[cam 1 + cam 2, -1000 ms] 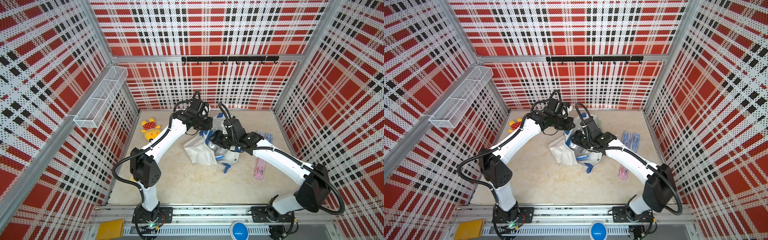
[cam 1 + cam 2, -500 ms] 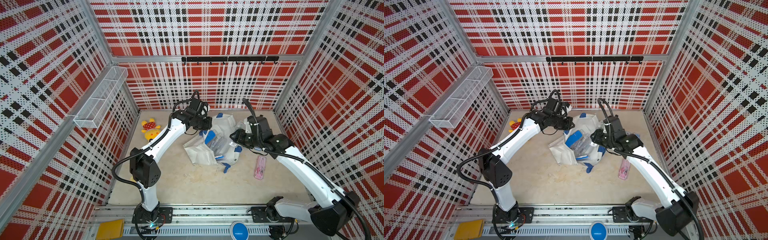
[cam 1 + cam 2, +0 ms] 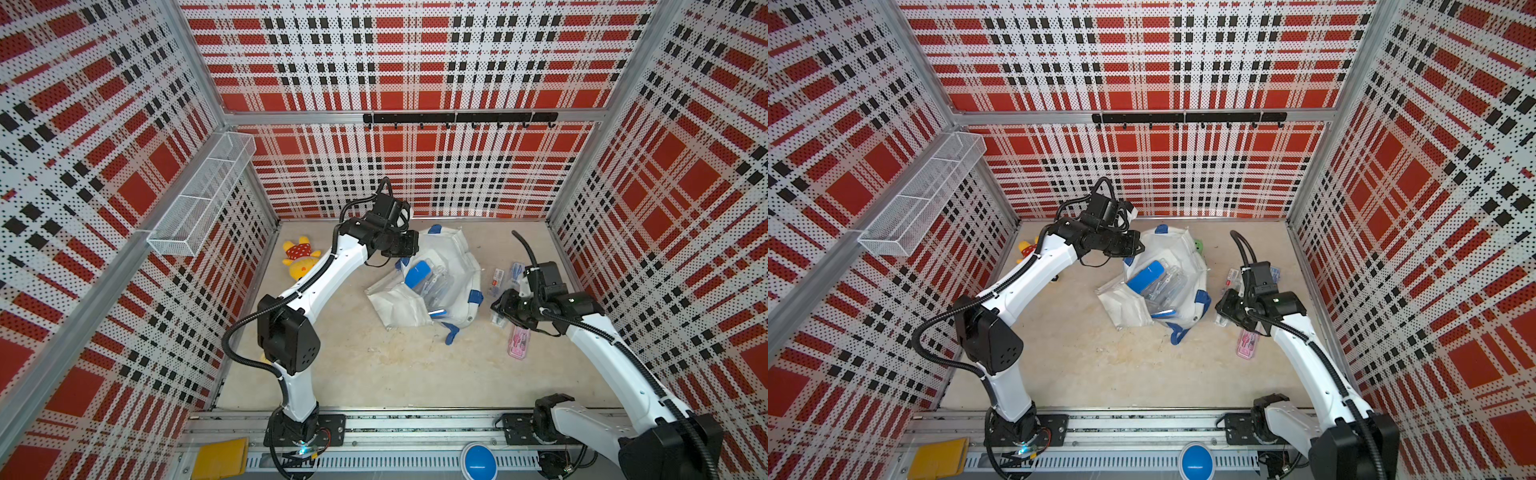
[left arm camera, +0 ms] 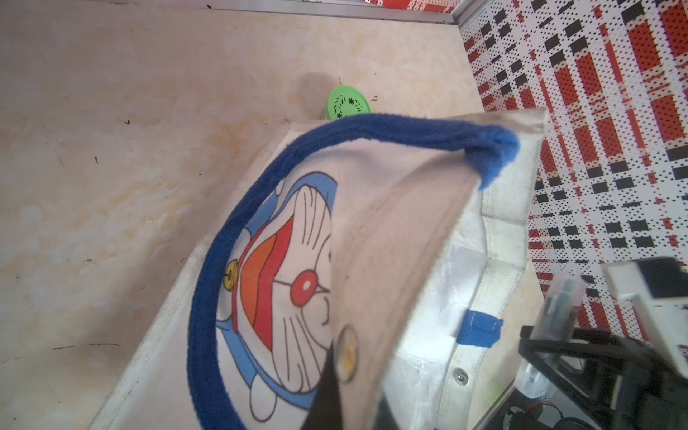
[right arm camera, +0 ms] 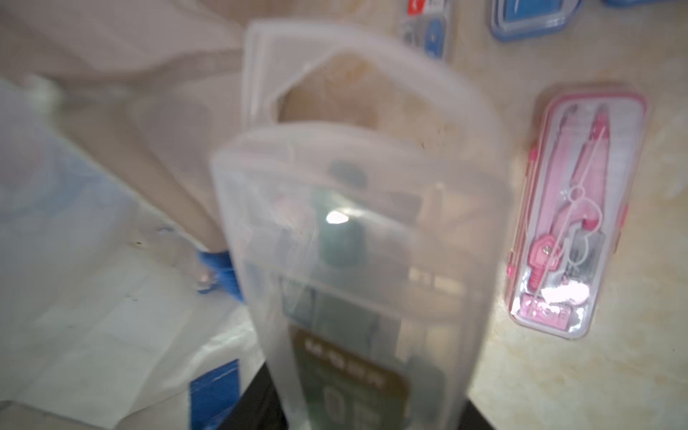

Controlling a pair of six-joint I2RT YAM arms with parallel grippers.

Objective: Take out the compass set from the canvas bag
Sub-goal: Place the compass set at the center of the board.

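Fabric of the bag is pinched in the closed left tool, while the right tool clamps a clear case, probably a compass set, near a pink case.

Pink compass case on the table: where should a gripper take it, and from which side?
Pinch the pink compass case across its two long edges near mid-length, coming straight down. It lies flat on the table, long and narrow, so probably only its short width fits the jaws.
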